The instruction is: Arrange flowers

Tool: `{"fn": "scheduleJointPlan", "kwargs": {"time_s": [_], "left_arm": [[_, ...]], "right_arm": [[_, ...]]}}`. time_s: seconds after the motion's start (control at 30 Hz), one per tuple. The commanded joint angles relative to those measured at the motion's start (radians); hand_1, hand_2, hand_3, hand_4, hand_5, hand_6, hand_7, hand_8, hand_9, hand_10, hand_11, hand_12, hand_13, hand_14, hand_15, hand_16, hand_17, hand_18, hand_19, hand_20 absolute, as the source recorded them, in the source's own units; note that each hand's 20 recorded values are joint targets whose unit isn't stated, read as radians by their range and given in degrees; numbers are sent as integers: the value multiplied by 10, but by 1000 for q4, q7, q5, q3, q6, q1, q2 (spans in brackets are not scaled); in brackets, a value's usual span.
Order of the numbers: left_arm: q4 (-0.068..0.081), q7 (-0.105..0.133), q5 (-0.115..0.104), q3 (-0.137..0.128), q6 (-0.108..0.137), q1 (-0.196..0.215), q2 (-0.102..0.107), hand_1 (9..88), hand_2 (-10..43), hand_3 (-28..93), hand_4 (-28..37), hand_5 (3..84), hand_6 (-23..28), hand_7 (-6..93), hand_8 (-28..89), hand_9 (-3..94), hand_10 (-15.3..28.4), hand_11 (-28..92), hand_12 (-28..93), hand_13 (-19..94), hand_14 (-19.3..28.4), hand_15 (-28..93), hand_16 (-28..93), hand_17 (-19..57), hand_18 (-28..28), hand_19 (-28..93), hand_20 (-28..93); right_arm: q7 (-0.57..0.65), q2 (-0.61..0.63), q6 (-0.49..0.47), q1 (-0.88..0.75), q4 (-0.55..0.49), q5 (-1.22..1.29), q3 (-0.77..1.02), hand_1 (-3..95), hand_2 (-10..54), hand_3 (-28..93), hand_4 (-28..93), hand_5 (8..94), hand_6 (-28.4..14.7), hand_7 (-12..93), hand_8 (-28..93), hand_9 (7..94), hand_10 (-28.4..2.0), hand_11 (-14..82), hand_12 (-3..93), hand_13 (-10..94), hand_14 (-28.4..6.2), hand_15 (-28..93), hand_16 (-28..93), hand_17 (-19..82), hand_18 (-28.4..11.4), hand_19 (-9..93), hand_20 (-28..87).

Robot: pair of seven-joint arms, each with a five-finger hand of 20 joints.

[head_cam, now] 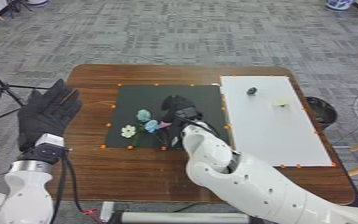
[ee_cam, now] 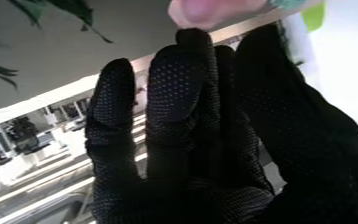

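Right hand (head_cam: 181,106) is straight-fingered, near the pink flower (head_cam: 164,124). Probably place step; next I let the flower go.

head view high, facing down, wrist close, right hand (head_cam: 181,107) shared

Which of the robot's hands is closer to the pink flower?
The right hand. It is over the dark mat, close to the pink flower, while the left hand is well off to the flower's left, by the table's left edge.
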Motion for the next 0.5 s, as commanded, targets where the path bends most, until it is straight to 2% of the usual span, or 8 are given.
{"fn": "scheduleJointPlan", "kwargs": {"time_s": [0.03,0.1,0.17,0.33,0.5], "left_arm": [[2,-15,1,1,1,3,-8,266,184,698,-283,410,89,93,-82,307,155,210,78,229,144,235,-54,-83,135,329,84],[3,-39,7,-1,-12,4,-6,266,184,698,-283,409,89,88,-83,307,153,201,74,228,135,217,-59,-80,133,323,81],[9,-42,8,8,-20,-6,-3,266,184,695,-283,407,88,77,-83,307,151,187,68,222,123,189,-64,-73,123,309,74],[14,-33,11,11,2,-27,21,263,184,689,-283,405,82,62,-82,300,140,166,56,197,98,144,-71,-65,107,291,65],[20,-36,18,14,12,-61,49,261,185,688,-283,401,78,53,-81,291,135,155,51,184,87,123,-72,-61,100,284,62]], "right_arm": [[2,57,12,-32,-65,-23,103,508,-95,721,-268,584,-38,169,-117,635,-139,195,183,678,-50,599,385,346,-204,770,346],[-15,84,29,-52,-80,-21,159,497,-95,725,-262,583,-40,164,-112,632,-140,193,181,674,-55,602,377,345,-204,771,345],[-20,114,35,-67,-94,-26,216,490,-95,728,-259,582,-40,162,-111,631,-142,192,180,670,-57,605,371,341,-202,769,344],[-9,218,30,-98,-124,-37,326,472,-95,736,-252,571,-42,153,-107,619,-140,186,180,657,-60,584,356,330,-201,766,346],[-6,338,-29,-155,-135,0,440,445,-95,752,-244,553,-46,140,-102,584,-140,162,174,623,-73,551,336,307,-200,749,344]]}}
